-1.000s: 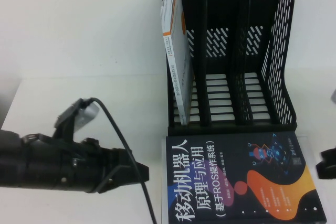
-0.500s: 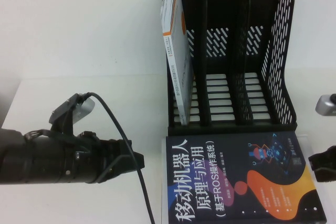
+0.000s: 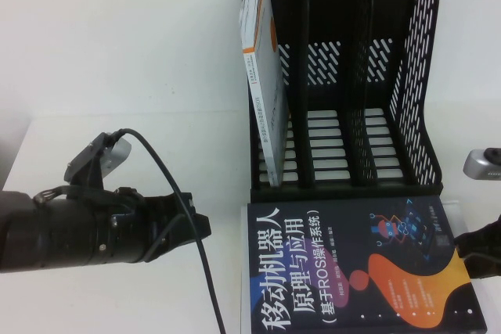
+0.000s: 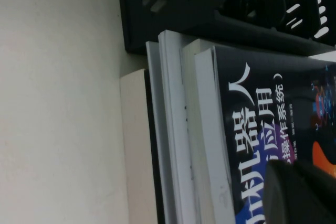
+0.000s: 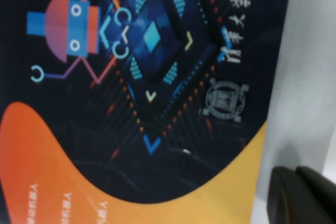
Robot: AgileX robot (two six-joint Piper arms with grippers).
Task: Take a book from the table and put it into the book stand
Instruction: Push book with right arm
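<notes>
On the table [image 3: 117,68], the book [image 3: 356,267] lies between both grippers, left gripper [image 3: 196,228] and right gripper [image 3: 477,252].

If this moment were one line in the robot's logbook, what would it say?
book: flat on stack, table | book stand: white book in leftmost slot | left gripper: beside book's left edge | right gripper: at right edge

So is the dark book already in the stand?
No, the book lies flat on the table before the stand, between left gripper and right gripper.
</notes>
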